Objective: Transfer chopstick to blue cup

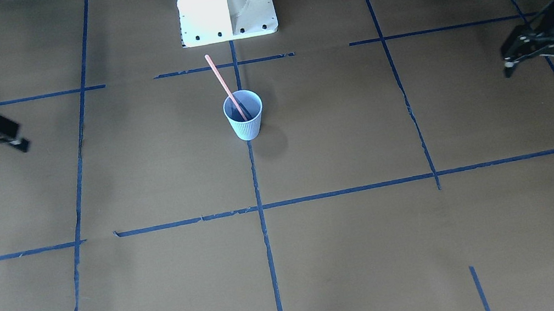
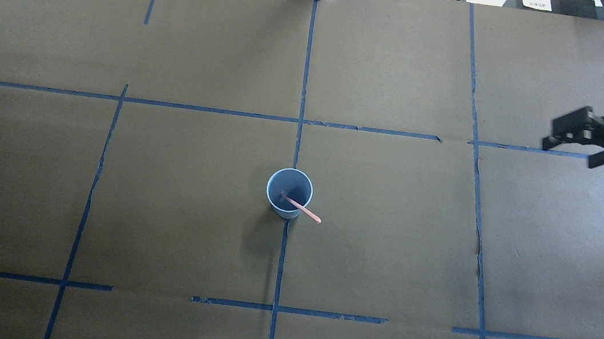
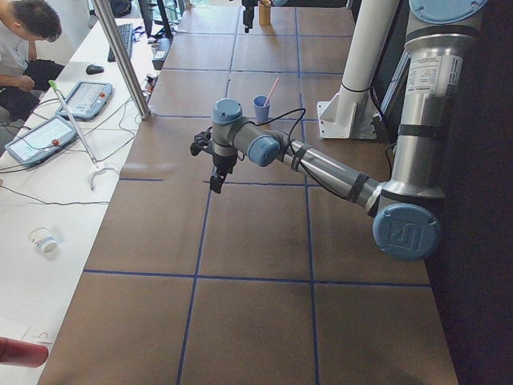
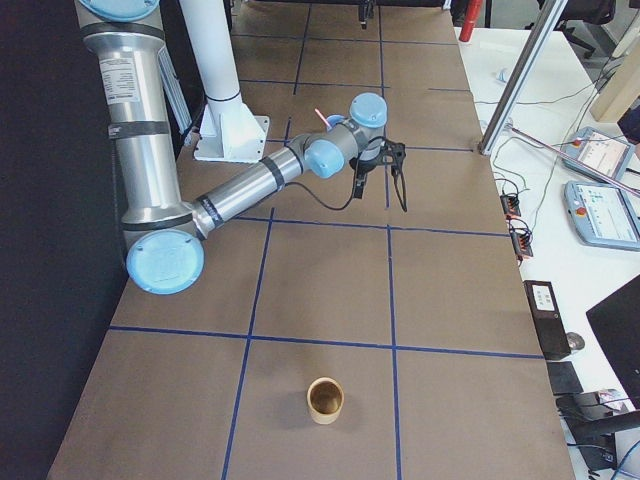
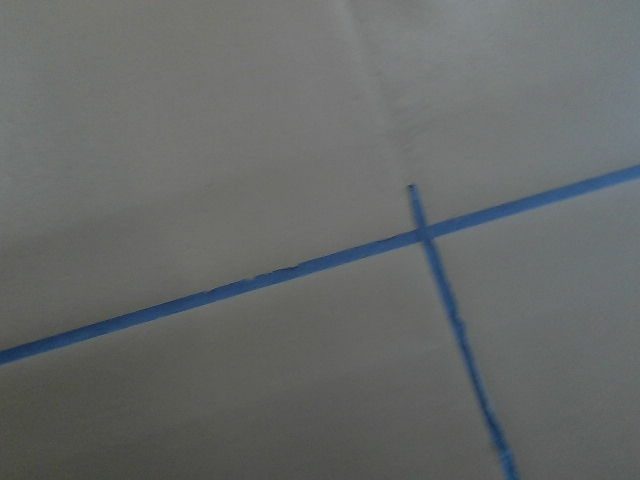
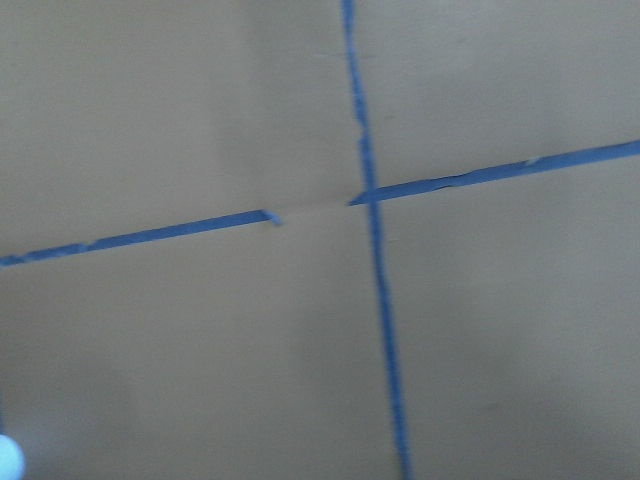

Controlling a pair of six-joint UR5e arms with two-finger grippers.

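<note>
The blue cup stands upright at the table's middle, on a blue tape line. The pinkish-orange chopstick has its lower end inside the cup and leans on the rim, its upper end tilted toward the robot's base. Both also show small in the exterior left view, cup and chopstick. My left gripper hangs open and empty far out to my left. My right gripper hangs open and empty far out to my right. Both wrist views show only brown paper and tape, save for a bit of the blue cup at the edge of the right one.
The white robot pedestal stands just behind the cup. A brown cup sits near the table's right end. A side bench with tablets and a seated person runs along the table's far side.
</note>
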